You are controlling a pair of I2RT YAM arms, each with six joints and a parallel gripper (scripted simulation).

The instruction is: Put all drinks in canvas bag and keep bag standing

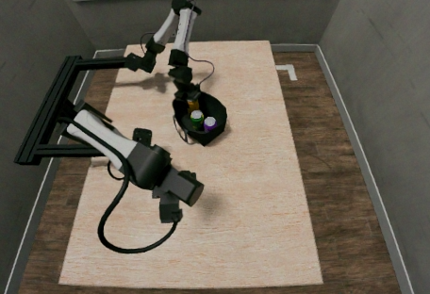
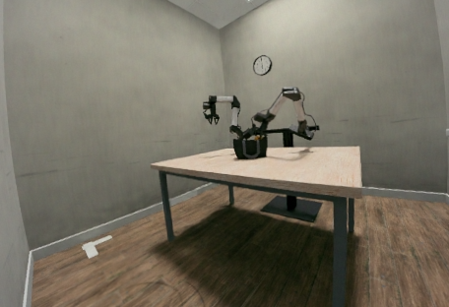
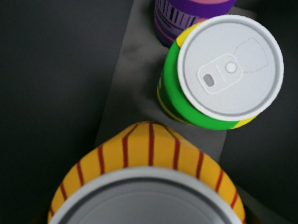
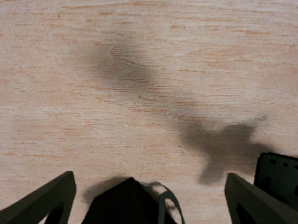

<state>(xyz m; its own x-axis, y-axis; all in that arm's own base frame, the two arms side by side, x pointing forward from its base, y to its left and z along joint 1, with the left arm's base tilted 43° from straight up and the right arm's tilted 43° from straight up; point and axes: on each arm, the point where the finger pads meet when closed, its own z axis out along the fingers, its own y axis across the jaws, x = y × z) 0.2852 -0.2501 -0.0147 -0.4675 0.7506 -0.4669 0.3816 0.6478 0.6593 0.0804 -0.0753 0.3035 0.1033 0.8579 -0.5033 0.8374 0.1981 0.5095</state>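
The black canvas bag (image 1: 215, 108) (image 2: 240, 149) (image 4: 127, 205) stands on the table with its walls up. Inside it, a green can (image 1: 196, 122) (image 3: 172, 92) and a purple can (image 1: 209, 124) (image 3: 192, 7) stand upright, side by side. My left gripper (image 1: 192, 99) reaches into the bag, shut on an orange can with red stripes (image 1: 193, 106) (image 3: 151, 147), held upright beside the green can. Its fingers are mostly hidden, and whether the can touches the floor is not visible. My right gripper (image 2: 213, 121) (image 4: 149, 180) is open and empty, high above the table beside the bag.
The table (image 1: 255, 198) (image 2: 315, 167) extends around the bag. The black frame (image 1: 47, 108) bearing both arms stands at one table edge. A bag strap (image 4: 172, 199) loops out beside the bag wall. A black block (image 4: 277, 180) shows beside one right finger.
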